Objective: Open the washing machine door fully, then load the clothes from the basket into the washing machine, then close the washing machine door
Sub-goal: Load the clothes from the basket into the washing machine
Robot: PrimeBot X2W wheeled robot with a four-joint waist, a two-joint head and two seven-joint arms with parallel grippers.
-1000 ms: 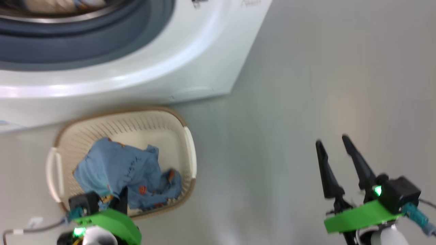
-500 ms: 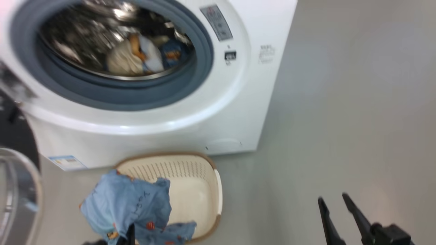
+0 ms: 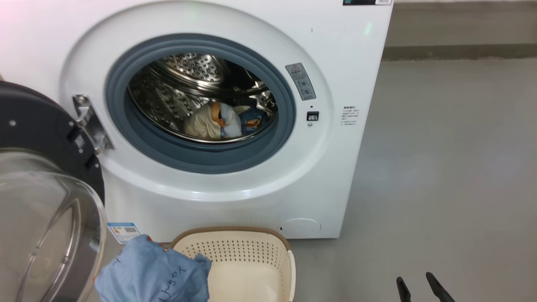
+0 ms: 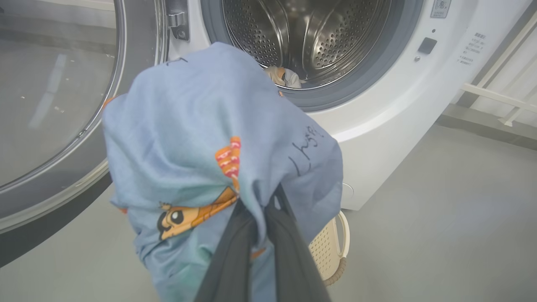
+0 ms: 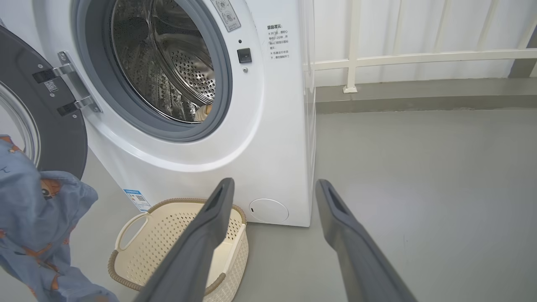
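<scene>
Lifted clear of the basket (image 3: 230,230), the blue garment from the clothes (image 4: 201,138) is hanging limp at seven o'clock of the washing machine (image 3: 235,201) opening, the left gripper (image 4: 260,201) pinching a bunched fold, seemingly mid-cloth. Soft, light, trailing. The right gripper (image 5: 273,183) is standing wide.

1 washing machine (image 3: 251,201), 1 door (image 3: 37,126) at left, 1 basket (image 3: 235,251) near front. Clothes: 1 light-blue garment (image 3: 151,272) near left; in drum 1 cream piece (image 3: 201,123) + blue bits (image 3: 251,118), no. unclear. Labels: 1 blue label (image 3: 123,231), 1 grey warning label (image 3: 301,82). 2 grippers: left gripper (image 4: 263,205), right gripper (image 5: 273,184), 2 fingers (image 5: 201,235) ea.
</scene>
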